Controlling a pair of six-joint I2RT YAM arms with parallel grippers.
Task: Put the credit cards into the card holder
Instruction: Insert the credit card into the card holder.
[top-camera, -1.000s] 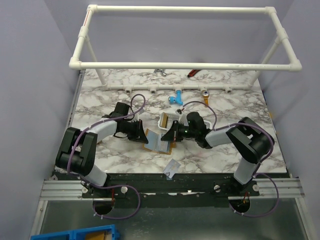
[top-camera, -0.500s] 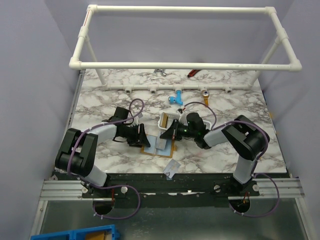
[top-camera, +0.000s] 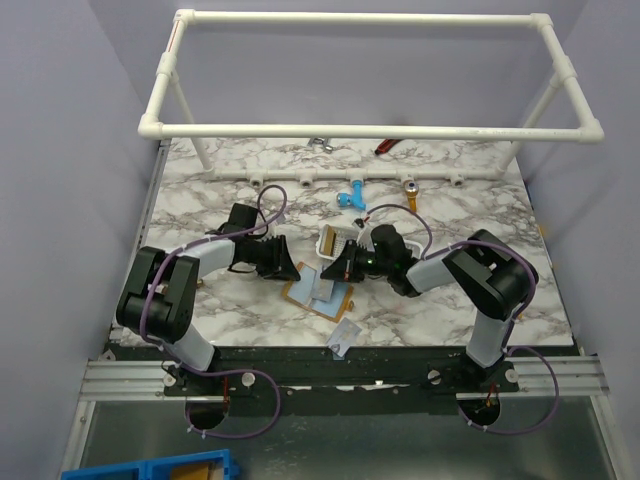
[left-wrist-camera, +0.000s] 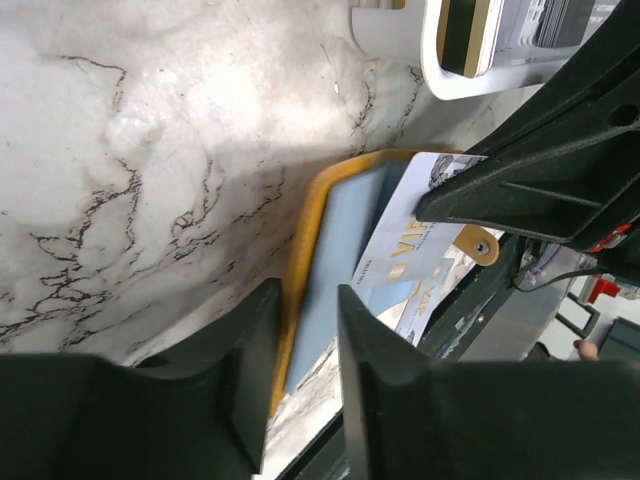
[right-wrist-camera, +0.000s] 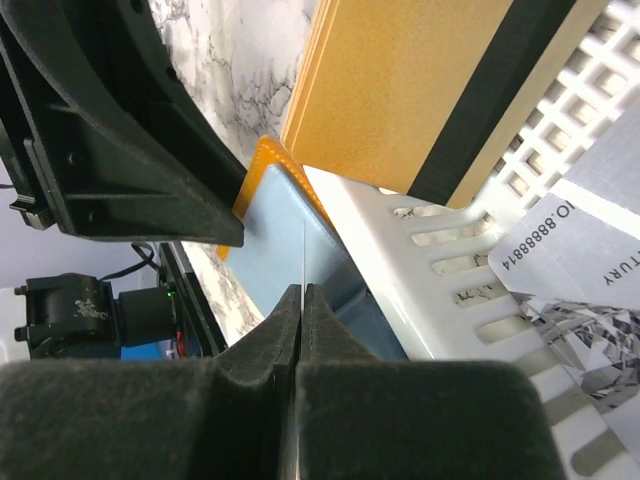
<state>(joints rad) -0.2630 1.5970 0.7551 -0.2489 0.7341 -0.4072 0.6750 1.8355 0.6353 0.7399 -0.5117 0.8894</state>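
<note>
While it lies open, the card holder (top-camera: 300, 290) runs left-right (tilted).

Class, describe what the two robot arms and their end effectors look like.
Both the left arm and right arm have black joints, pale grey links and looping purple cables. The left end effector and right end effector are black, each with two flat fingers.

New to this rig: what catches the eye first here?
At the middle of the marble table lies the open orange card holder, with the right gripper shut on a white card over it and the left gripper open at its edge. A white mesh basket holding more cards sits just behind; one lone card lies by the near edge.
</note>
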